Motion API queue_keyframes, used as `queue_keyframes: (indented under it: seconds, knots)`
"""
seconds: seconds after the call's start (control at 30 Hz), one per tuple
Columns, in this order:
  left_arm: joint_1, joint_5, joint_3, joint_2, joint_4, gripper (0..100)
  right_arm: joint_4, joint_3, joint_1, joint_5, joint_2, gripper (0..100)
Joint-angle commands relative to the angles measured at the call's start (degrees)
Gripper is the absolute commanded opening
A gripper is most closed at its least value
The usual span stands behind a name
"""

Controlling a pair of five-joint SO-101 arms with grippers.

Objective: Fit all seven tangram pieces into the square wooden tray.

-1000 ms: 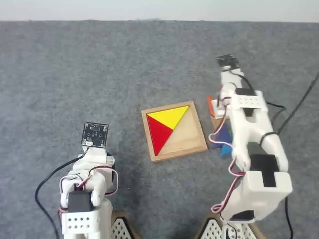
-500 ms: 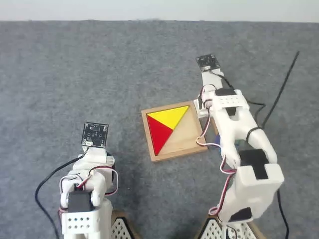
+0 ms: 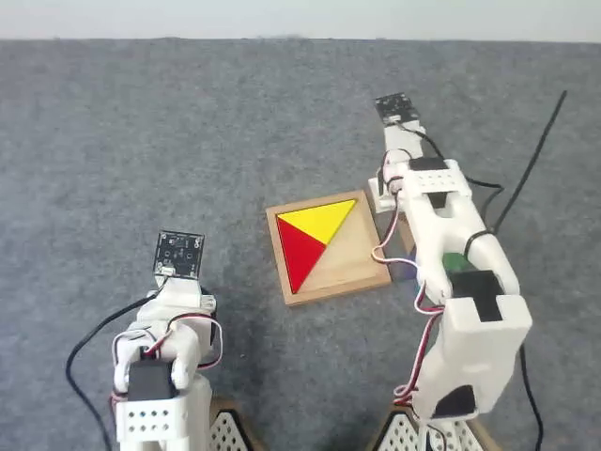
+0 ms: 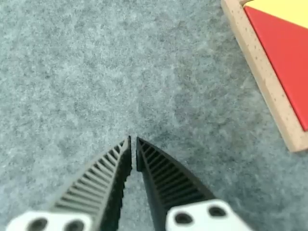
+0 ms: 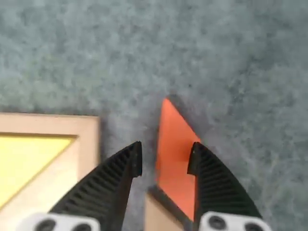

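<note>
The square wooden tray (image 3: pixel 354 256) lies slightly turned on the grey felt table cover (image 3: pixel 188 132), between the two arms and closer to the right one. Two pieces are seated in it: a large yellow triangle (image 3: pixel 320 221) along its far edge and a large red triangle (image 3: pixel 299 252) along its left edge, the two meeting on a shared side. The rest of the tray floor is bare wood.

Just beyond the tray's right rim (image 5: pixel 53 124) an orange parallelogram piece (image 5: pixel 174 161) lies flat on the felt. The right gripper (image 5: pixel 166 150) hangs over it with its jaws apart. One finger is above the strip of felt between tray and piece, the other at the piece's outer edge. I cannot tell whether either tip touches it. Slivers of blue (image 3: pixel 405 267) and green (image 3: pixel 454 262) peek out from under the right arm.

The left gripper (image 4: pixel 134 142) is well apart from the tray's corner (image 4: pixel 262 67), over plain felt, with its jaws together and holding nothing
</note>
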Motion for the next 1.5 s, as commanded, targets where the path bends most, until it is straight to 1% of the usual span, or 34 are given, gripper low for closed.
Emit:
queue_keyframes:
  seconds: [0.0,0.27,0.43,0.63,0.77,0.83,0.97,1.07,1.27,1.47]
  knots:
    - [0.3,-0.1,-0.6,-1.0,0.2,2,1.3,-1.3,2.4,1.0,0.2,16.2]
    - [0.3,-0.1,-0.6,-1.0,0.2,2,2.4,-1.4,3.1,1.3,0.2,16.2]
    - [0.3,-0.1,-0.6,-1.0,0.2,2,2.5,-3.1,6.0,1.3,0.1,16.2]
    - [0.3,-0.1,-0.6,-1.0,0.2,2,5.9,-7.0,10.0,1.3,-0.7,16.2]
    - [0.3,-0.1,-0.6,-1.0,0.2,2,6.0,-7.7,11.2,1.4,-0.7,16.2]
    - [0.3,-0.1,-0.6,-1.0,0.2,2,5.8,-7.7,10.5,2.9,-0.7,16.2]
    - [0.3,-0.1,-0.6,-1.0,0.2,2,5.8,-7.8,7.4,9.0,-0.7,16.2]
    - [0.3,-0.1,-0.6,-1.0,0.2,2,5.9,-7.8,6.8,12.0,-0.6,16.7]
    - [0.3,-0.1,-0.6,-1.0,0.2,2,6.0,-7.7,8.1,14.9,-0.1,27.9]
    - [0.3,-0.1,-0.6,-1.0,0.2,2,5.8,-6.5,7.9,15.1,1.1,28.8]
